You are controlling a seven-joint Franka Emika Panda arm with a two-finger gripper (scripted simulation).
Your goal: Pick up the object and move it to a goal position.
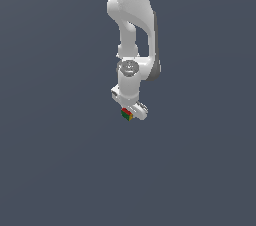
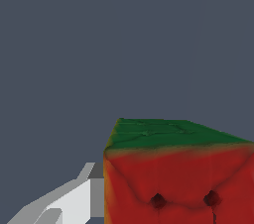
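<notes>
The tiny cube [image 1: 126, 115], with red, green and yellow faces, sits at the tip of my white gripper [image 1: 131, 112] in the exterior view. In the wrist view the cube [image 2: 178, 178] is very close. It shows a red face with two dark dots and a green face beyond it. One white finger [image 2: 74, 203] presses flat against the cube's side. The other finger is out of the picture. The gripper looks shut on the cube. No goal marker shows in either view.
The white arm [image 1: 131, 20] hangs down from the top of the exterior view. Everything around it is a plain dark grey-blue ground with no other objects or edges in view.
</notes>
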